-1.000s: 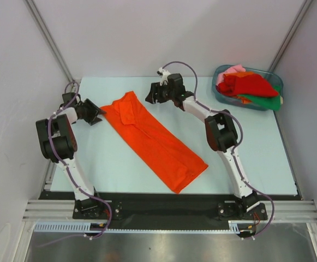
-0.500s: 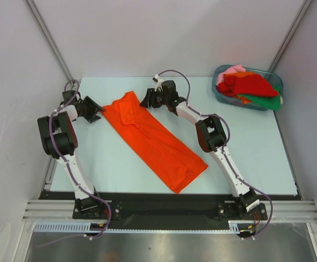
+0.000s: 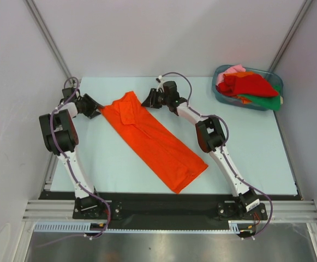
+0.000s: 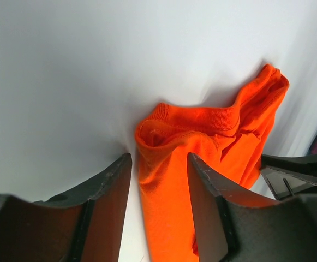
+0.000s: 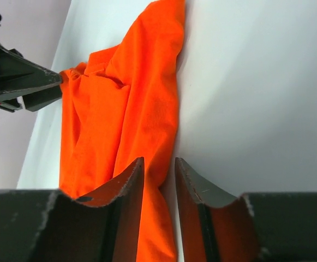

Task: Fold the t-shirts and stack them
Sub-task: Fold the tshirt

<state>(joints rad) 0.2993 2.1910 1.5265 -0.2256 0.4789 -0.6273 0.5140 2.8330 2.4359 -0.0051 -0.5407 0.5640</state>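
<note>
Orange t-shirt [image 3: 153, 139], folded long, lies diagonally on table [image 3: 256, 147]: collar end far left, hem near centre. Left gripper [image 4: 159, 164] at collar corner, fingers apart astride the cloth edge, nothing pinched. Right gripper [image 5: 159, 164] at far right edge, fingers narrow around a fold; cannot tell if grasped. Risk: one side catches a single layer and the fold skews. Other shirts [image 3: 248, 84] heaped in tub [image 3: 219, 93], far right.

A pale blue-white flat counter [image 3: 120, 158] fills the middle. A bluish translucent plastic tub [image 3: 219, 93] sits at its far right corner. White enclosure walls [image 3: 147, 33] rise behind, with 2 slanted grey metal struts [image 3: 48, 37]. A black strip [image 3: 163, 200] edges the near side.
</note>
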